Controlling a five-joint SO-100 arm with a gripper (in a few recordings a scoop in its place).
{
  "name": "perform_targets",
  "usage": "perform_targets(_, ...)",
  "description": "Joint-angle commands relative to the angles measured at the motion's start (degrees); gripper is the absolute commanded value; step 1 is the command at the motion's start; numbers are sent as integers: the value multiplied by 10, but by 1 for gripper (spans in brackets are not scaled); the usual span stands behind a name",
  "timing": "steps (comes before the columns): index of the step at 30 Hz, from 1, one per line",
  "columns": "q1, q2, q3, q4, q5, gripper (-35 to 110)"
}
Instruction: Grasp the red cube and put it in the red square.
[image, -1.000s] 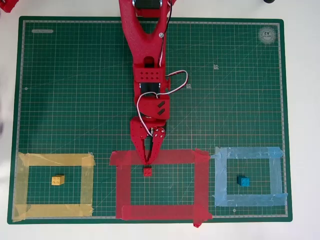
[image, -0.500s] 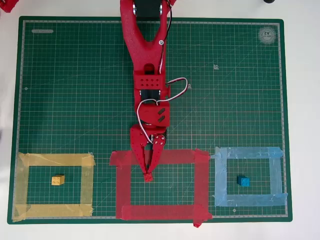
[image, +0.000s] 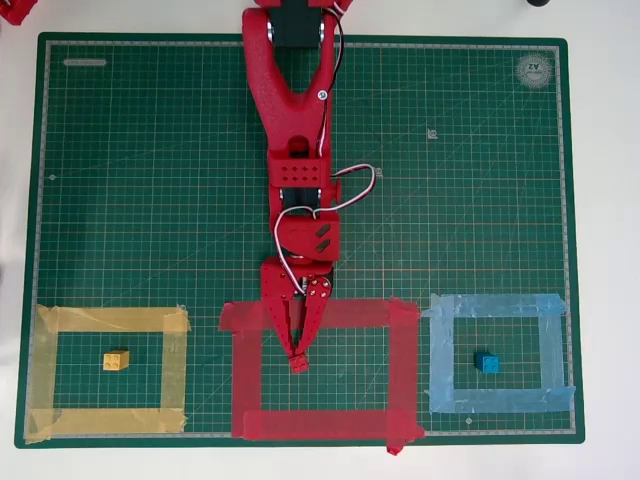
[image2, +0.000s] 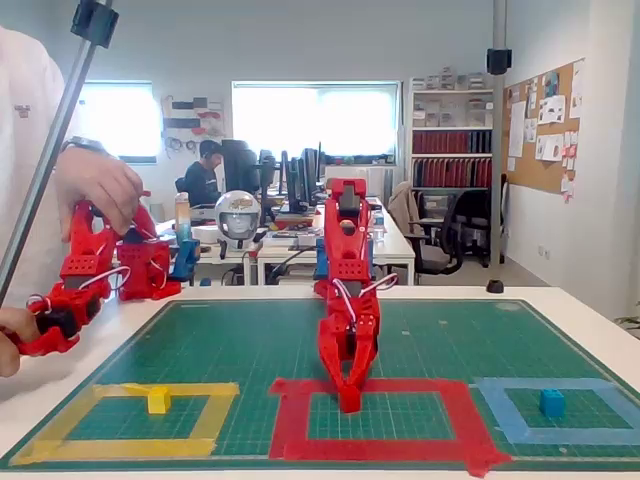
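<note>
The red cube (image: 298, 364) is a tiny red block at the tips of my red gripper (image: 297, 355), inside the upper part of the red square (image: 405, 365). My gripper is shut on nothing, its fingers pointing down the overhead picture from the arm above. In the fixed view the gripper (image2: 349, 397) reaches down to the mat inside the red square (image2: 455, 411), and the red cube (image2: 349, 402) blends with the fingertips there.
A yellow block (image: 116, 360) sits inside a yellow tape outline (image: 174, 370) at the left. A blue block (image: 487, 363) sits inside a light blue tape outline (image: 440, 355) at the right. All lie on a green cutting mat (image: 150, 180).
My gripper has moved down the overhead picture, from the square's top tape strip to inside the square, pushing the red cube along.
</note>
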Motion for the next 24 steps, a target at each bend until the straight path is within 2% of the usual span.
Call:
perform_targets(1, -1, 7, -34, -37, -9, -1)
perform_targets(18, -7, -5, -19, -84, -8, -1)
perform_targets(24, -2, 122, 90, -42, 0, -1)
